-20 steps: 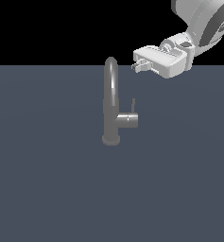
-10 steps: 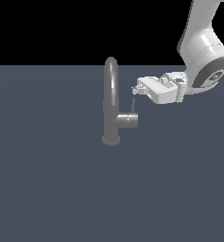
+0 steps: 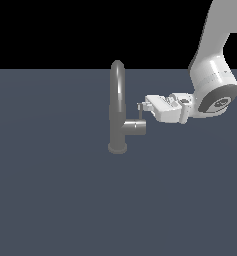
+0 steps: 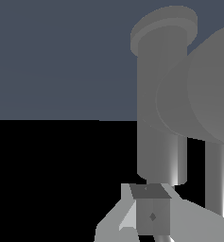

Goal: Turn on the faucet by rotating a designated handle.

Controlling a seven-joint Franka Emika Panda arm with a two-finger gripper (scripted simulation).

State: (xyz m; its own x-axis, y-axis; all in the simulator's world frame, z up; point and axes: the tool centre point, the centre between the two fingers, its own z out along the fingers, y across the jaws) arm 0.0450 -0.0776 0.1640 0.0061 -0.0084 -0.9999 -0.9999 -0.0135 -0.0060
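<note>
The faucet (image 3: 117,107) stands upright on the dark floor, a slim grey tap with an arched spout and a stubby side cylinder (image 3: 135,127) on the exterior view's right. The handle (image 3: 141,114), a thin dark rod, rises from that cylinder's end. My gripper (image 3: 141,106) comes in level from the exterior view's right, its tips at the top of the rod; I cannot tell whether they touch. Its jaws look shut with nothing held. In the wrist view the faucet (image 4: 160,118) fills the right part of the frame beyond the gripper (image 4: 151,215), with the handle (image 4: 216,175) off to one side.
The white arm (image 3: 212,85) reaches down from the exterior view's upper right. A flat dark grey floor (image 3: 50,190) lies all around the faucet's base. Nothing else stands on it.
The gripper has come almost straight down, from above and beside the faucet to the tip of the handle. The faucet and handle look unmoved.
</note>
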